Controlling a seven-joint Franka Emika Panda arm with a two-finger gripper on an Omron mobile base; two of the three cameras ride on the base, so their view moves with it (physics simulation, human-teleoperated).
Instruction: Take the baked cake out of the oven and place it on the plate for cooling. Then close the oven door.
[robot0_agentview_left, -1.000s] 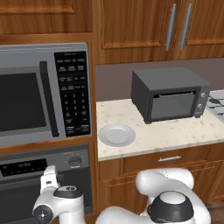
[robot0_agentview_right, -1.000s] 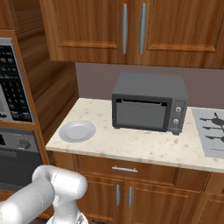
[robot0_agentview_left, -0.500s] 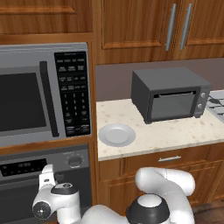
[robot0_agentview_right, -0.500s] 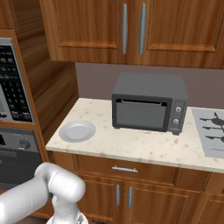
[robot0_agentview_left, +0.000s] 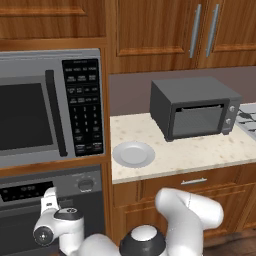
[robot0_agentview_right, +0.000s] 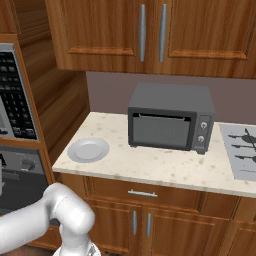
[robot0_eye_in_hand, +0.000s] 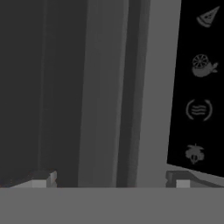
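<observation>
The two-finger gripper (robot0_eye_in_hand: 111, 179) sits hard up against the wide built-in grey steel oven (robot0_agentview_left: 50, 200), which fills the lower left of the left base view beneath the microwave. In the hand view its two small finger tips (robot0_eye_in_hand: 41, 179) stand well apart at the bottom edge, nothing between them. Straight ahead of them runs the oven door's long grey bar handle (robot0_eye_in_hand: 105, 87), seen rolled so that it goes top to bottom through the middle of the frame, with the dark-glass oven door (robot0_eye_in_hand: 39, 87) to its left. On the right of that view is a black panel (robot0_eye_in_hand: 201, 83) bearing pale icons: a pizza slice, a round fruit-like shape, wavy lines in brackets, and a fourth I cannot make out. No words can be read there.

The door looks closed in the left base view, and the cake is hidden from me.

The round, shallow, pale grey-white plate (robot0_agentview_left: 133, 153) lies bare on the speckled beige counter (robot0_agentview_left: 200, 155), centre frame, to the right of the oven column and apart from the gripper. Right of the plate stands a small dark boxy toaster oven (robot0_agentview_left: 195, 107). The grey microwave with a black keypad (robot0_agentview_left: 50, 107) sits upper left; its key labels are too small to read. Wooden cupboards with grey bar handles (robot0_agentview_right: 150, 32) hang along the top.
</observation>
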